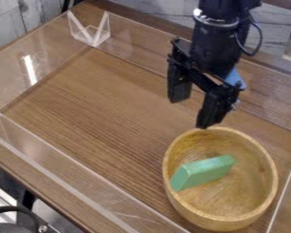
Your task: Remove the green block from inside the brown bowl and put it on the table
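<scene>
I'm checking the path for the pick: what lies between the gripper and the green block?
In the camera view, the brown bowl's far rim lies between the gripper and the green block.

The black robot arm (217, 16) is cut off by the top edge; the brown wood-grain bench (81, 114) runs out of view.
</scene>
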`<action>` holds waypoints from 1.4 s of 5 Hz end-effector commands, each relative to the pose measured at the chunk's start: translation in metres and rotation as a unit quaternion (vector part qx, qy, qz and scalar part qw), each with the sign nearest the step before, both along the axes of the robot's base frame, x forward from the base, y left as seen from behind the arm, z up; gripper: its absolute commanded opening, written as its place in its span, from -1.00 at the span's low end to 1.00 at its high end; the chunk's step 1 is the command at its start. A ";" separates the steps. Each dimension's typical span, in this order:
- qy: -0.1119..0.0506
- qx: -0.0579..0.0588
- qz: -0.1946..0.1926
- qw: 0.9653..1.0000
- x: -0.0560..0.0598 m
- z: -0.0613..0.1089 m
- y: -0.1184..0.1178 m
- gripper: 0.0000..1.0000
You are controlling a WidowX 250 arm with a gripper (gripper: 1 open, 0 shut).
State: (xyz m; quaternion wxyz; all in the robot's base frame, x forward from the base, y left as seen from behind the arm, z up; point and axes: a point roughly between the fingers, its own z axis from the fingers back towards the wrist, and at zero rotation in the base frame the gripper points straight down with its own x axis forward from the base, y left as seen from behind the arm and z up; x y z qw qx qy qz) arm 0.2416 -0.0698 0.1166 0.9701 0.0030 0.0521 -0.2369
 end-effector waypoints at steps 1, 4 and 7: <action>-0.025 -0.008 -0.032 0.999 -0.003 0.009 -0.007 1.00; -0.022 -0.009 -0.061 0.998 -0.013 -0.015 -0.024 1.00; -0.030 -0.001 -0.093 0.995 -0.015 -0.043 -0.027 1.00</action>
